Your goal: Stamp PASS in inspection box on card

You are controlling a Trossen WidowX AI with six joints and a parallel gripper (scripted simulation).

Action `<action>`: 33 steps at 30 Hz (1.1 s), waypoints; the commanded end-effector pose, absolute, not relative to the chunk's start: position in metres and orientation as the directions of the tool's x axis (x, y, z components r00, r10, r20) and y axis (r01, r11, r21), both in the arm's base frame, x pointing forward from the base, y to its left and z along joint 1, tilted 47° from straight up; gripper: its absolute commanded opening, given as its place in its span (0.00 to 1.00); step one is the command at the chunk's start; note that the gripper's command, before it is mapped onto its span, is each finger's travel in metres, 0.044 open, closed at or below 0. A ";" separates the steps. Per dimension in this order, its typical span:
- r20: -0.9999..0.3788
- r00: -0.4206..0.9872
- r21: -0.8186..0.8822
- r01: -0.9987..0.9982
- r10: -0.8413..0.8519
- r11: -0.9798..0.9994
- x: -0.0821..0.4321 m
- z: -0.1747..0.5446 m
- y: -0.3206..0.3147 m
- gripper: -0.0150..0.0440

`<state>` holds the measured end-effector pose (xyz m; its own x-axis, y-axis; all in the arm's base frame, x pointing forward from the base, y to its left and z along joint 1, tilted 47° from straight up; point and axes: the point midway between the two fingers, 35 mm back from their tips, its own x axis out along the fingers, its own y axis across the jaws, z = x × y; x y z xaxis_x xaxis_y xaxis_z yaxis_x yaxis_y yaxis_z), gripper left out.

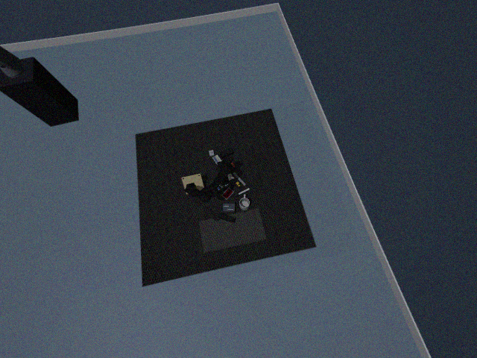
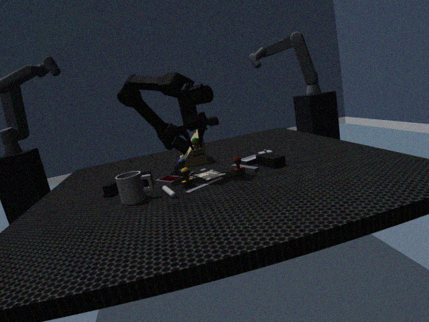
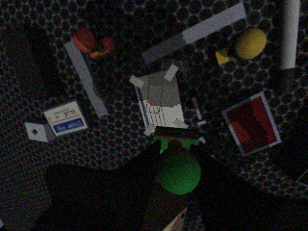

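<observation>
My gripper (image 2: pixel 196 146) (image 3: pixel 175 146) is shut on the green-knobbed stamp (image 2: pixel 195 140) (image 3: pixel 179 174), which it holds upright above the bench. In the wrist view the stamp's base lies just beyond the near edge of the card (image 3: pixel 168 115) (image 2: pixel 208 174). The card is taped at its corners and partly in shadow; its printed lines are too blurred to read. The red ink pad (image 3: pixel 238 117) (image 2: pixel 169 178) (image 1: pixel 227 193) lies open to the right of the card in the wrist view. The blue-labelled stamp pad (image 3: pixel 64 117) lies to the left. The stamp's underside and wording are hidden.
A red-knobbed stamp (image 3: pixel 85 40) (image 2: pixel 236 159) and a yellow-knobbed stamp (image 3: pixel 250 43) (image 2: pixel 185 170) stand beyond the card. Flat strips, a white cylinder (image 2: pixel 168 190) (image 3: pixel 289 34), a mug (image 2: pixel 129 188) (image 1: pixel 244 203) and a black block (image 2: pixel 271 160) are around them. A cream board (image 1: pixel 192 180) is near the arm's base.
</observation>
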<state>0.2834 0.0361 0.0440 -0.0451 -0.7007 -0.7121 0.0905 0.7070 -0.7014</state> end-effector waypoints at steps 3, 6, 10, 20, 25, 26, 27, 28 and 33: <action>-0.703 -0.047 -0.711 0.089 -0.710 0.698 0.285 0.077 0.000 0.25; -0.698 -0.049 -0.716 0.090 -0.715 0.693 0.283 0.093 -0.016 0.25; -0.689 -0.053 -0.724 0.092 -0.723 0.684 0.279 0.113 -0.038 0.25; -0.682 -0.056 -0.730 0.093 -0.729 0.677 0.274 0.125 -0.051 0.25; -0.683 -0.056 -0.730 0.093 -0.729 0.677 0.274 0.123 -0.053 0.25; -0.683 -0.056 -0.730 0.093 -0.729 0.677 0.274 0.122 -0.054 0.25; -0.683 -0.056 -0.730 0.094 -0.729 0.677 0.275 0.122 -0.054 0.25; -0.683 -0.056 -0.730 0.094 -0.728 0.677 0.275 0.121 -0.055 0.25; -0.683 -0.056 -0.730 0.094 -0.728 0.677 0.275 0.119 -0.057 0.25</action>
<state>0.2754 -0.0533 0.1206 -0.0526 -0.7253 -0.6864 0.0972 0.6804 -0.7264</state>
